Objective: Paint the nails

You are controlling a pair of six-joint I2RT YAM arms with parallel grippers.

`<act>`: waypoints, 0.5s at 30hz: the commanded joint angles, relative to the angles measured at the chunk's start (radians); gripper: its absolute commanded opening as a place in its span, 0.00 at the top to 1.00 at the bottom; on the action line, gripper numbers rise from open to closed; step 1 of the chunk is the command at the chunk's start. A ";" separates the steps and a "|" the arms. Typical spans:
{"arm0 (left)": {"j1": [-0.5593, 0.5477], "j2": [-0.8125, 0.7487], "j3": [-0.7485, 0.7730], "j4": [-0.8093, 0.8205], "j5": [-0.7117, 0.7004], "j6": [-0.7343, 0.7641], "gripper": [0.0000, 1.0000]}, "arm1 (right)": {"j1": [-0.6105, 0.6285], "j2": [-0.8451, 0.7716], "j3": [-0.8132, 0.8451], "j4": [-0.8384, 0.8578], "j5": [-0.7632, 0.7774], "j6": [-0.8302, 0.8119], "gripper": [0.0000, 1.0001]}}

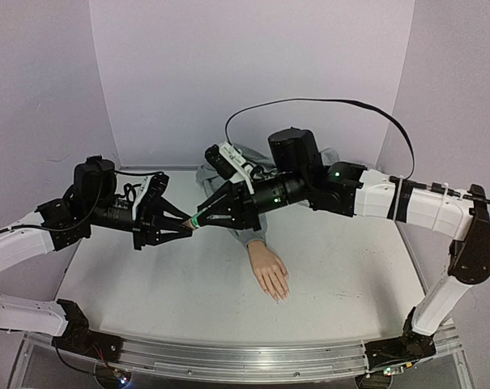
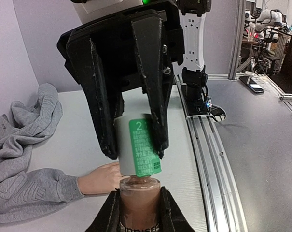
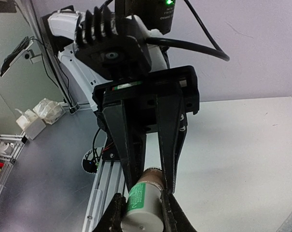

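Observation:
A small bottle of brown polish (image 2: 139,199) is held in mid-air by my left gripper (image 2: 139,205), which is shut on its body. My right gripper (image 3: 141,209) is shut on the bottle's white cap (image 3: 142,212), which bears a green label (image 2: 145,147) and sits on the bottle neck. The two grippers meet tip to tip (image 1: 194,220) above the table's left middle. The flesh-coloured mannequin hand (image 1: 270,271) lies palm down to the right of them. Its nails (image 1: 282,297) show as tiny pale tips. In the left wrist view the hand (image 2: 100,178) is partly hidden behind the bottle.
The grey sweatshirt (image 1: 228,172) is bunched at the back of the table, with its sleeve running to the hand; it also shows in the left wrist view (image 2: 25,145). An aluminium rail (image 1: 245,356) lines the near edge. Lilac walls close in the back and sides.

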 commanded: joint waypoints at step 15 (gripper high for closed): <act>-0.007 -0.175 -0.163 0.377 -0.512 0.013 1.00 | 0.049 0.331 0.250 0.159 0.260 0.674 1.00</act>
